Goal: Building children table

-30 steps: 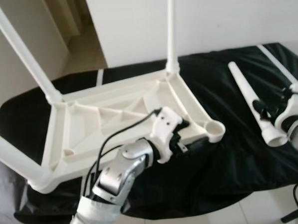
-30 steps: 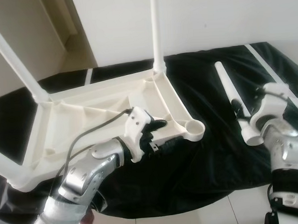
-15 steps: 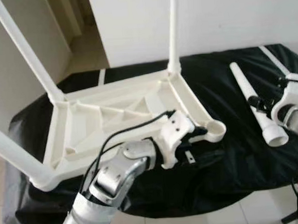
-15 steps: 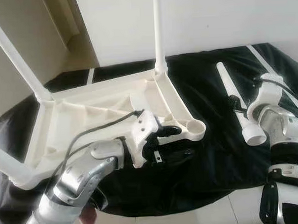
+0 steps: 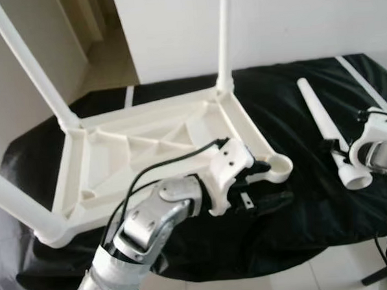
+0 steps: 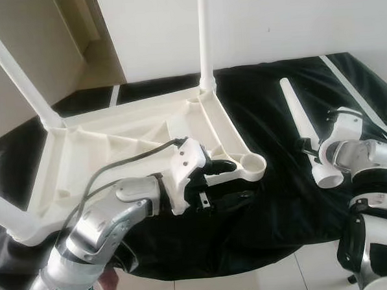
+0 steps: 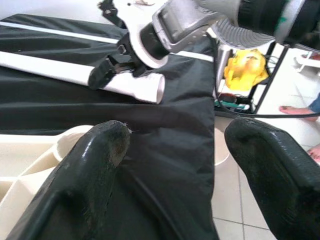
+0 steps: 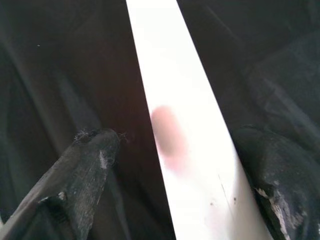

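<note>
A white children's table (image 5: 148, 147) lies upside down on a black cloth (image 5: 301, 217), with three legs standing up. Its near right corner holds an empty round socket (image 5: 280, 168). My left gripper (image 5: 271, 184) is open right beside that socket, one finger over the rim and the other low over the cloth. A loose white leg (image 5: 321, 120) lies on the cloth to the right. My right gripper (image 8: 175, 145) is open astride this loose leg (image 8: 175, 100) near its wide end (image 6: 326, 175), a finger on each side.
The cloth's front edge drops to a tiled floor (image 5: 304, 279). A white wall (image 5: 291, 23) stands behind, with a passage at the back left. Beyond the cloth's right end are a yellow object (image 7: 245, 70) on a black stand and a person's foot (image 7: 295, 109).
My left gripper has moved right to the corner socket and its fingers have spread apart. The right wrist has turned and come down over the loose leg. The camera has shifted slightly.
</note>
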Motion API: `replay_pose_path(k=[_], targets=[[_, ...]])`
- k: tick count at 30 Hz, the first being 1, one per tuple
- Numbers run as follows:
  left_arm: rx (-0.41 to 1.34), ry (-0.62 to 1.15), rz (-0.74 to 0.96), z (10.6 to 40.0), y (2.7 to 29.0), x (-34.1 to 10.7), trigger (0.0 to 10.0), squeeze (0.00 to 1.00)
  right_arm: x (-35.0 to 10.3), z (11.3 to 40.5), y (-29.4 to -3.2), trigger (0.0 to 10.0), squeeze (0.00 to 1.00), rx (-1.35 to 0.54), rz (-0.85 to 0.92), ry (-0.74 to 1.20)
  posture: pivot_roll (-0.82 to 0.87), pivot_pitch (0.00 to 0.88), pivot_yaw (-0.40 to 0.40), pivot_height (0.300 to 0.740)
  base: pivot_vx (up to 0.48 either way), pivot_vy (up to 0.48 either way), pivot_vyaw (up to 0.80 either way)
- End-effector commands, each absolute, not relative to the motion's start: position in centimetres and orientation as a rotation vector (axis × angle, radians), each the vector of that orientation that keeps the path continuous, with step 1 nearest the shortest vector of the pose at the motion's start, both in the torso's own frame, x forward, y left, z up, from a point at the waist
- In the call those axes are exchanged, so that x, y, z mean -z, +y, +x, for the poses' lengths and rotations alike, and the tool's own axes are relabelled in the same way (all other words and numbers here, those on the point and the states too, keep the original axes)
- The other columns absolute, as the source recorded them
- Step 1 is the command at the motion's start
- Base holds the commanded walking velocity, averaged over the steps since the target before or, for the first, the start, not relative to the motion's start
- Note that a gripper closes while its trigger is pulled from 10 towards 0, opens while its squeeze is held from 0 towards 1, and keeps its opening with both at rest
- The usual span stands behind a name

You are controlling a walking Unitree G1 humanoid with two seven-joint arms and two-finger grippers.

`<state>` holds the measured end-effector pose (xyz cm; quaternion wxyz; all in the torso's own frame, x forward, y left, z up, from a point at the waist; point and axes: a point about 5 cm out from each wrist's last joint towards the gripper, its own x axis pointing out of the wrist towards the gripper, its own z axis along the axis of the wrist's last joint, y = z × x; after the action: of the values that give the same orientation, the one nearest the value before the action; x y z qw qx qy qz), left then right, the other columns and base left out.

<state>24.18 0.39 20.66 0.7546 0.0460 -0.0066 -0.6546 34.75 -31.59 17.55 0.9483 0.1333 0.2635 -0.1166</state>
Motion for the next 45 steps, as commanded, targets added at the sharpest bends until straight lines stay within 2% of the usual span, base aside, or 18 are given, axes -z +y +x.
replay_pose_path(k=[1, 17, 19, 20, 21, 22, 25, 27, 28, 29, 32, 33, 39, 40, 43, 45], targets=[[1.443, 0.000, 0.098, 23.9, 0.5, -20.6, 10.0, 0.00, -17.2, 34.8, -31.6, 10.0, 0.00, 0.237, 0.276, 0.554, -0.08, 0.078, 0.055, 0.740, 0.000, 0.000, 0.00], [1.379, 0.041, 0.085, 23.7, 1.3, -20.5, 10.0, 0.00, -16.4, 36.0, -29.8, 10.0, 0.00, 0.193, 0.276, 0.641, 0.00, 0.101, 0.045, 0.740, 0.000, 0.000, 0.00], [1.372, 0.045, 0.081, 23.6, 1.5, -20.4, 10.0, 0.00, -16.5, 36.2, -29.6, 9.7, 0.00, 0.186, 0.263, 0.645, 0.00, 0.103, 0.043, 0.740, 0.000, 0.000, 0.00], [1.362, 0.052, 0.081, 23.5, 1.7, -20.3, 10.0, 0.00, -16.4, 36.2, -29.2, 6.4, 0.00, 0.179, 0.260, 0.675, 0.01, 0.111, 0.033, 0.740, 0.000, 0.000, 0.00], [1.358, 0.055, 0.080, 23.5, 1.7, -20.3, 10.0, 0.00, -16.4, 36.2, -29.2, 5.4, 0.00, 0.180, 0.256, 0.687, 0.01, 0.111, 0.033, 0.740, 0.000, 0.000, 0.00], [1.352, 0.058, 0.077, 23.4, 1.7, -20.3, 10.0, 0.00, -16.3, 36.2, -29.0, 4.7, 0.00, 0.166, 0.242, 0.709, 0.01, 0.111, 0.022, 0.740, 0.000, 0.000, 0.00], [1.335, 0.062, 0.071, 23.4, 1.9, -20.2, 10.0, 0.00, -15.8, 36.0, -28.6, 4.8, 0.00, 0.139, 0.235, 0.758, 0.01, 0.110, 0.010, 0.740, 0.000, 0.000, 0.00], [1.325, 0.062, 0.066, 23.3, 2.0, -20.1, 10.0, 0.00, -15.7, 35.9, -28.6, 3.6, 0.00, 0.144, 0.228, 0.774, 0.02, 0.108, 0.002, 0.740, 0.000, 0.000, 0.00], [1.320, 0.062, 0.064, 23.3, 2.0, -20.1, 10.0, 0.00, -15.6, 35.9, -28.6, 3.6, 0.00, 0.150, 0.228, 0.784, 0.02, 0.108, 0.002, 0.740, 0.000, 0.000, 0.00], [1.314, 0.062, 0.059, 23.3, 2.0, -20.2, 10.0, 0.00, -15.7, 35.9, -28.6, 2.2, 0.00, 0.149, 0.237, 0.788, 0.02, 0.106, 0.000, 0.740, 0.000, 0.000, 0.00], [1.307, 0.061, 0.053, 23.3, 2.0, -20.2, 10.0, 0.00, -15.9, 35.9, -28.6, 2.2, 0.00, 0.147, 0.247, 0.792, 0.02, 0.106, 0.000, 0.740, 0.000, 0.000, 0.00], [1.299, 0.058, 0.050, 23.4, 2.0, -20.2, 10.0, 0.00, -16.1, 36.1, -28.6, 0.0, 0.00, 0.140, 0.231, 0.780, 0.01, 0.097, -0.017, 0.740, 0.000, 0.000, 0.00], [1.279, 0.049, 0.036, 23.9, 1.6, -20.4, 10.0, 0.00, -17.7, 36.9, -28.7, 0.0, 0.00, 0.098, 0.214, 0.685, 0.00, 0.088, -0.021, 0.740, 0.000, 0.000, 0.00], [1.261, 0.043, 0.026, 24.3, 1.7, -20.5, 10.0, 0.00, -18.7, 37.3, -28.8, 0.0, 0.00, 0.094, 0.229, 0.598, -0.01, 0.079, -0.018, 0.740, 0.000, 0.000, 0.00], [1.256, 0.041, 0.024, 24.4, 1.7, -20.5, 10.0, 0.00, -18.9, 37.4, -28.8, 0.0, 0.00, 0.094, 0.232, 0.577, -0.01, 0.079, -0.018, 0.740, 0.000, 0.000, 0.00], [1.237, 0.038, 0.018, 24.9, 1.5, -20.7, 10.0, 0.00, -20.3, 37.8, -29.4, 0.0, 0.00, 0.115, 0.250, 0.446, -0.01, 0.067, -0.014, 0.740, 0.000, 0.000, 0.00]])
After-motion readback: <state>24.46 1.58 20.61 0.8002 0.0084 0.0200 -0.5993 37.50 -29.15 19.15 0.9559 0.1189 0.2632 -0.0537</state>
